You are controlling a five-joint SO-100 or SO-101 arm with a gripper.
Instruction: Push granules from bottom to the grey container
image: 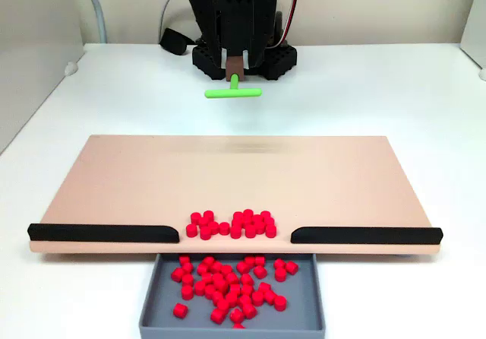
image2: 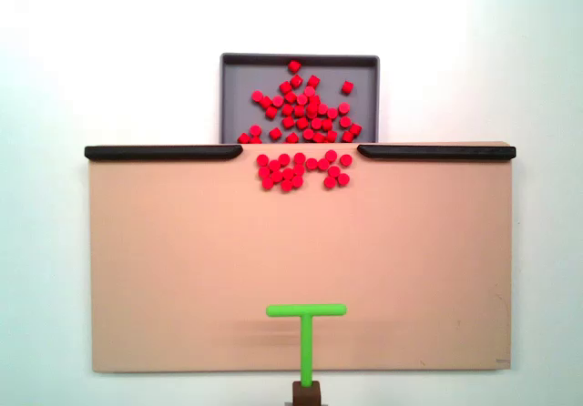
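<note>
A cluster of red granules (image: 231, 224) (image2: 301, 169) lies on the tan board (image: 228, 172) (image2: 182, 260), in the gap between two black strips. Many more granules (image: 228, 286) (image2: 305, 106) lie inside the grey container (image: 304, 308) (image2: 239, 83), which sits just past that gap. My gripper (image: 235, 71) (image2: 307, 386) is at the board's opposite edge, shut on the stem of a green T-shaped pusher (image: 233, 91) (image2: 306, 329). The crossbar faces the granules from far back, with most of the board's depth between them.
Black strips (image: 102, 232) (image: 364, 235) (image2: 164, 152) (image2: 435, 152) line the board's container-side edge on either side of the gap. The arm's black base (image: 243, 54) stands on the white table behind the board. A cable (image: 173, 39) lies beside the base.
</note>
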